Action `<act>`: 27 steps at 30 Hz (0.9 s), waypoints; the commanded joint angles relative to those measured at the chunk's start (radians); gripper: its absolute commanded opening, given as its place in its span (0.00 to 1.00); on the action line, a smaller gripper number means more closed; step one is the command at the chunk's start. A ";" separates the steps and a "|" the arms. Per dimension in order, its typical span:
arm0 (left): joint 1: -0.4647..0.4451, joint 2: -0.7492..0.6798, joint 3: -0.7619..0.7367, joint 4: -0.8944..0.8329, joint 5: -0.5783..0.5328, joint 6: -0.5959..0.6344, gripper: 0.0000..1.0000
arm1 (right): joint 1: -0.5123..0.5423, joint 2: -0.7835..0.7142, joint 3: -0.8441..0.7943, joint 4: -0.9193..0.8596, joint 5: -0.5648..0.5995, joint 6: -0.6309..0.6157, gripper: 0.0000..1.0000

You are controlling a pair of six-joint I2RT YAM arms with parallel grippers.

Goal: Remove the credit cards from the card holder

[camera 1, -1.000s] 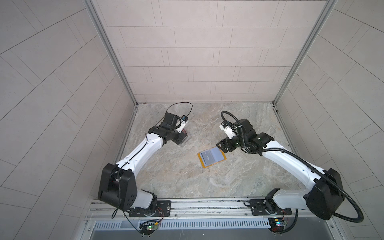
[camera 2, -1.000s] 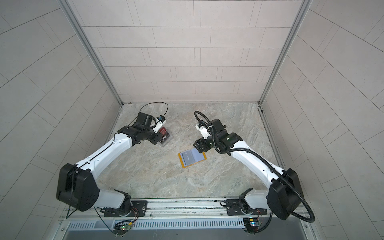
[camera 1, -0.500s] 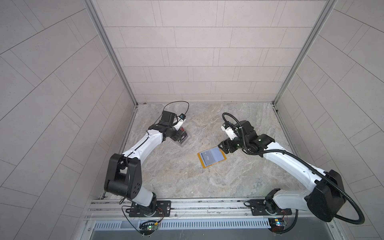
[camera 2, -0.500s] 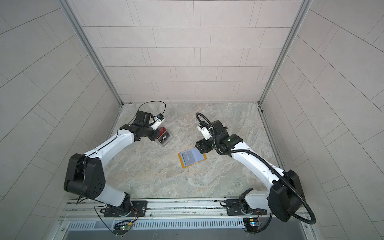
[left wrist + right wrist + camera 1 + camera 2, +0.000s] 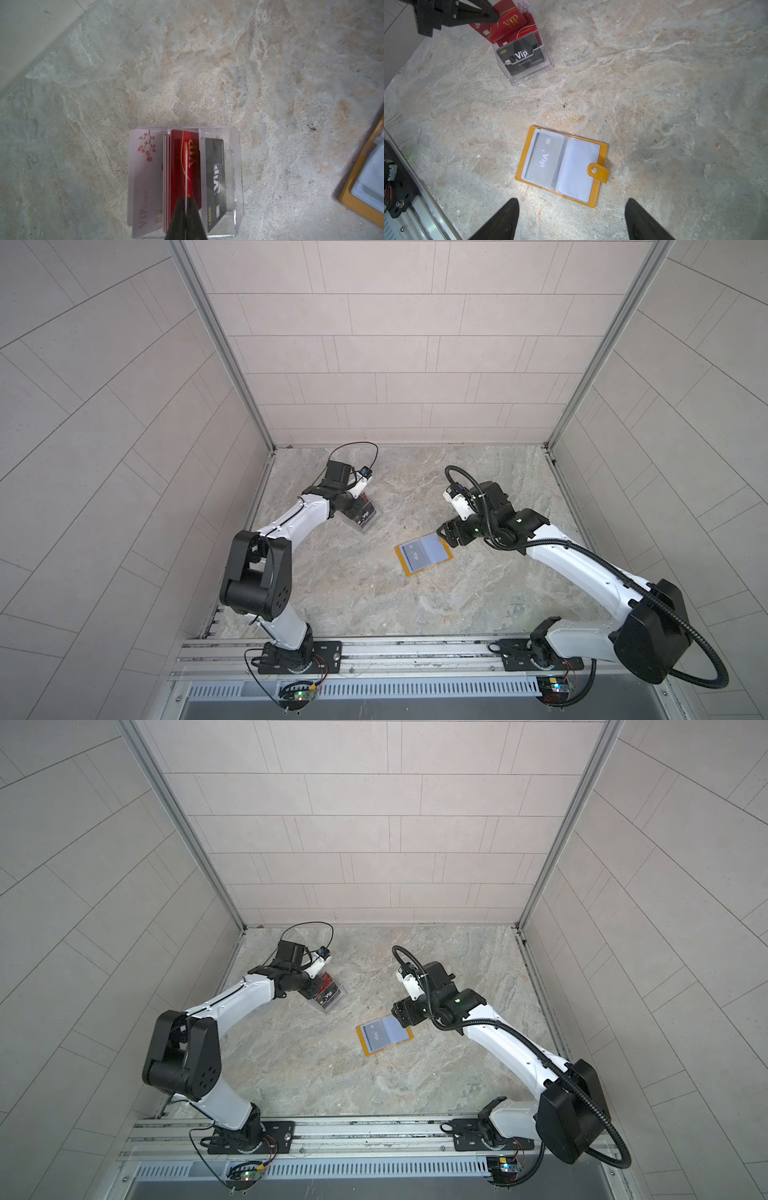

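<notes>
Far left, in both top views: left end effector [image 5: 185,202] pressed together on a red VIP card [image 5: 508,20]. Holds it edge-on over the middle compartment of the clear plastic box [image 5: 236,166]; contact with the box cannot be told.

Inside the box, standing in three rows: white blossom cards [image 5: 145,166], red cards [image 5: 178,178], black Vip cards [image 5: 214,176].

Centre of the counter [image 5: 353,593]: card holder [image 5: 521,166], mustard-yellow, open and lying flat, well apart from the box and nearer the front rail. Shows a grey Vip card [image 5: 544,160] tucked inside one clear sleeve [image 5: 579,166]. Snap tab [image 5: 598,171] folded over the facing page.

Right of that: right end effector [image 5: 448,536] spread wide, hovering just beside the holder's far right corner.
</notes>
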 commanded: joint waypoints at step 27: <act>0.013 0.092 0.042 0.014 0.078 -0.016 0.00 | -0.006 -0.025 -0.030 0.020 0.023 0.014 0.82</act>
